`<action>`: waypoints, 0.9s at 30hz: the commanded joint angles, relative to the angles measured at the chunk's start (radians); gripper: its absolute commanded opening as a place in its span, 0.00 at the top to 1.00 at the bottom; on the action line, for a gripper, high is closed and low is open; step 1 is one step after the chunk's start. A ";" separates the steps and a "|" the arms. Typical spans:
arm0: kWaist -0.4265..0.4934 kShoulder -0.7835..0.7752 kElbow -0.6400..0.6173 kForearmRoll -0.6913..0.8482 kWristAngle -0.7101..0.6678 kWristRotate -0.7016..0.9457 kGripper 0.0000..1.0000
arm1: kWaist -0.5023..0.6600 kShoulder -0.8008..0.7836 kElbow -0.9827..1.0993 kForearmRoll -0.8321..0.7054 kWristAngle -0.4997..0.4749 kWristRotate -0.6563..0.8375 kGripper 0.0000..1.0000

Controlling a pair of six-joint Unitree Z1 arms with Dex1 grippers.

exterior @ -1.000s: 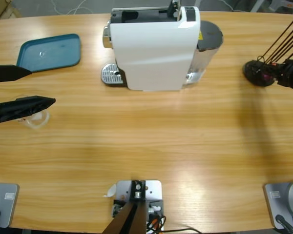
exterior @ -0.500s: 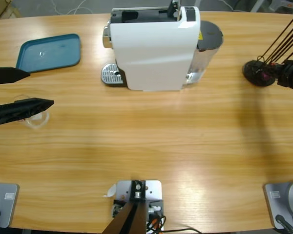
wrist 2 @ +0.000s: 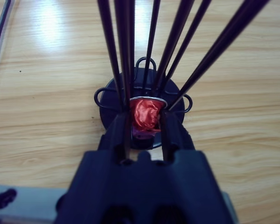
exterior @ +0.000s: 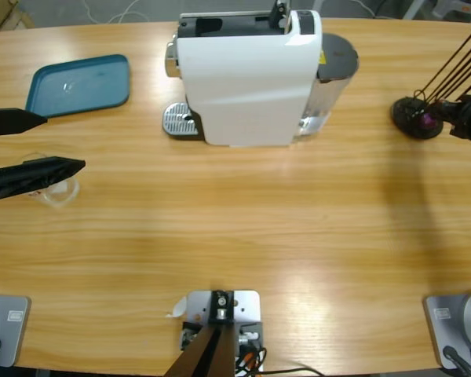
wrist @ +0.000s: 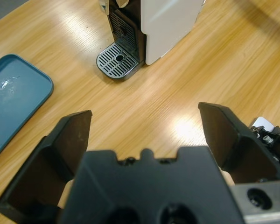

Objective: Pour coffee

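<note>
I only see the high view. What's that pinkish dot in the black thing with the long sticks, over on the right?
Observer: In the right wrist view it's a crinkly red capsule with a silver rim. It sits in the middle of the black holder, straight ahead of the right tool.
Operator: Is a cup hiding under the front of the coffee machine?
Observer: No. The left wrist view looks in under the coffee machine, and there is only the bare metal drip tray.
Operator: What's behind that tray?
Observer: A dark ribbed panel rising straight up from it.
</note>
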State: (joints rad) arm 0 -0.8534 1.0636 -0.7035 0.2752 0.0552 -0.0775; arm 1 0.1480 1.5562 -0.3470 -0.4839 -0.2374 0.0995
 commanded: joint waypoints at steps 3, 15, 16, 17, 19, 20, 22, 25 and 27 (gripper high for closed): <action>0.011 -0.040 0.056 -0.008 0.017 -0.013 0.01 | -0.010 0.040 0.029 -0.032 0.011 -0.010 0.94; 0.012 -0.043 0.055 -0.008 0.018 -0.013 0.01 | -0.010 0.049 0.033 -0.048 0.020 -0.010 1.00; 0.013 -0.043 0.055 -0.008 0.018 -0.013 0.01 | -0.010 0.044 0.034 -0.048 0.017 -0.010 1.00; 0.013 -0.044 0.056 -0.008 0.018 -0.013 0.01 | -0.010 0.039 0.034 -0.048 0.017 -0.011 1.00; 0.013 -0.048 0.056 -0.007 0.018 -0.013 0.01 | -0.010 0.030 0.036 -0.049 0.015 -0.012 1.00; 0.013 -0.051 0.057 -0.007 0.018 -0.013 0.01 | -0.010 0.024 0.036 -0.050 0.016 -0.012 1.00; 0.013 -0.054 0.059 -0.007 0.018 -0.013 0.01 | -0.010 0.005 0.036 -0.050 0.012 -0.014 1.00; 0.013 -0.053 0.061 -0.007 0.018 -0.015 0.01 | -0.010 -0.034 0.033 -0.040 0.007 -0.021 1.00; 0.013 -0.051 0.061 -0.007 0.018 -0.015 0.01 | -0.009 -0.056 0.030 -0.033 0.006 -0.024 1.00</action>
State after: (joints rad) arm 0 -0.8512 1.0291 -0.6830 0.2752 0.0562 -0.0776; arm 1 0.1465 1.5585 -0.3289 -0.5247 -0.2288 0.0947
